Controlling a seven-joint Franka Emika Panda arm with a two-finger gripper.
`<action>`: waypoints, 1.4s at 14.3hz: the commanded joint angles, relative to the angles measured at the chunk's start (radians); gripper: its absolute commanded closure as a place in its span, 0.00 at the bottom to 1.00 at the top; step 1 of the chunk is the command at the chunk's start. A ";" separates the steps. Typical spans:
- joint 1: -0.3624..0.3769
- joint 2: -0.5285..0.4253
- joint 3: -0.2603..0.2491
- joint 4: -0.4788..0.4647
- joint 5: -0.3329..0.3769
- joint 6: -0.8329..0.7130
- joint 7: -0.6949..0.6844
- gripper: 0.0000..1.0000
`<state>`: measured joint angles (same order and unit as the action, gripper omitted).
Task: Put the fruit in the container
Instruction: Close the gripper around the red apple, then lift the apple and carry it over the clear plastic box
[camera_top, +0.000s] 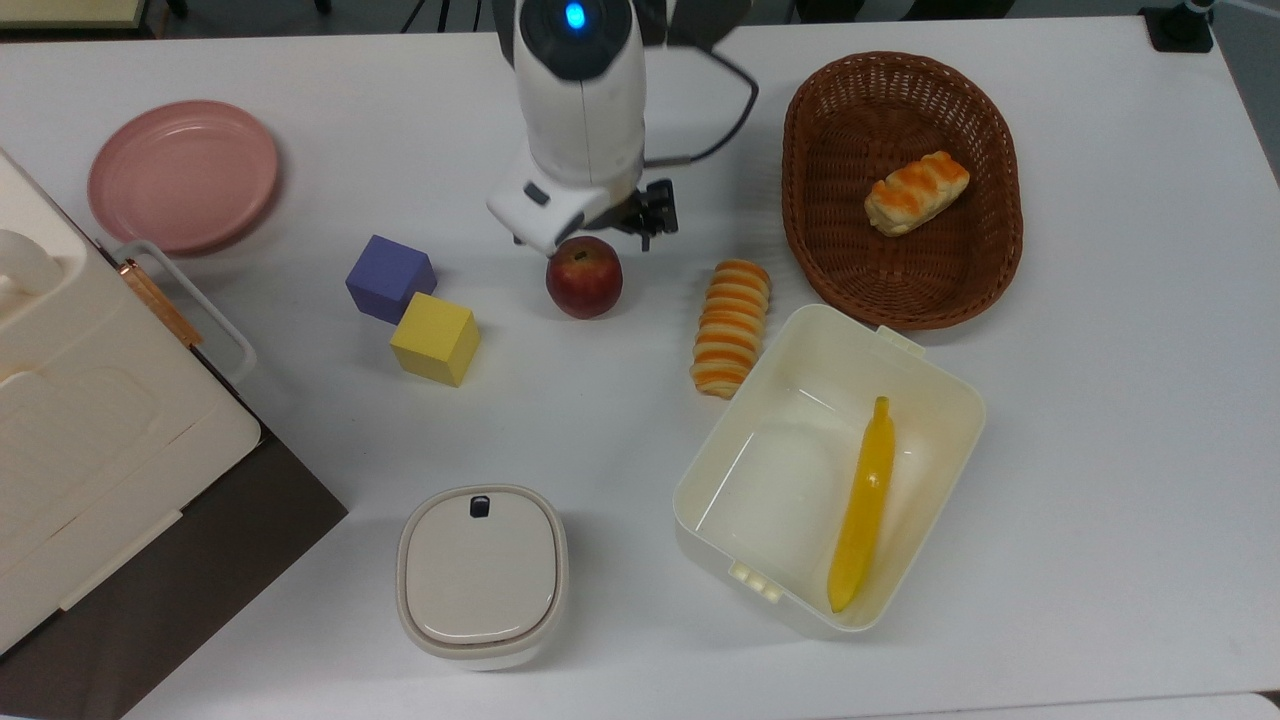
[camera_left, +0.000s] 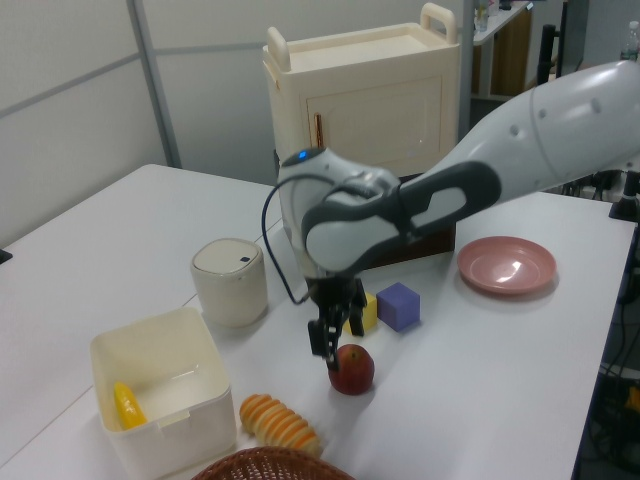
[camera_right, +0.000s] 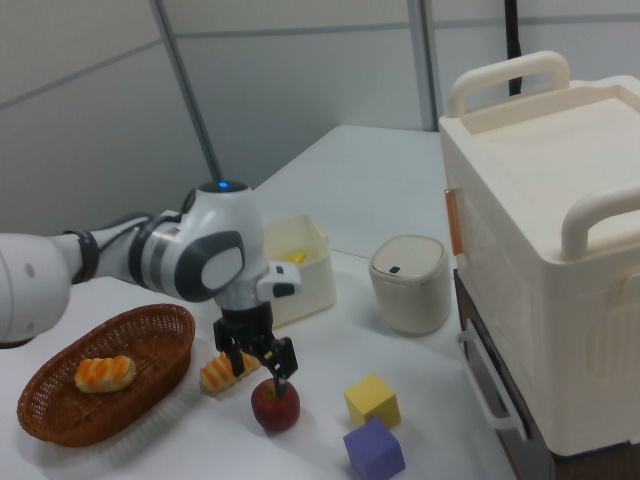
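Note:
The fruit, a dark-red apple, sits on the white table between a purple cube and a striped bread roll. It also shows in the left view and the right view. My gripper hangs open just above the apple, one finger to each side of its top, touching nothing. In the left view the gripper is right over the apple's far left edge. The container, a cream-white tub, stands at the top view's lower right, about a hand's width from the apple, with a yellow banana lying inside.
A striped bread roll lies between apple and tub. A wicker basket holds another roll. Purple cube and yellow cube sit at the apple's left in the top view. Pink plate, lidded box, tall cream cabinet.

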<state>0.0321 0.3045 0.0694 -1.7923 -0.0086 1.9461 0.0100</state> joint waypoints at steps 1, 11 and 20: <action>0.003 0.021 0.000 -0.013 -0.033 0.025 -0.013 0.00; 0.015 0.065 0.001 -0.007 -0.096 0.039 -0.007 0.38; 0.130 0.016 0.001 0.292 -0.094 0.089 0.039 0.37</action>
<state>0.1050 0.3145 0.0781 -1.5504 -0.0941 1.9730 0.0230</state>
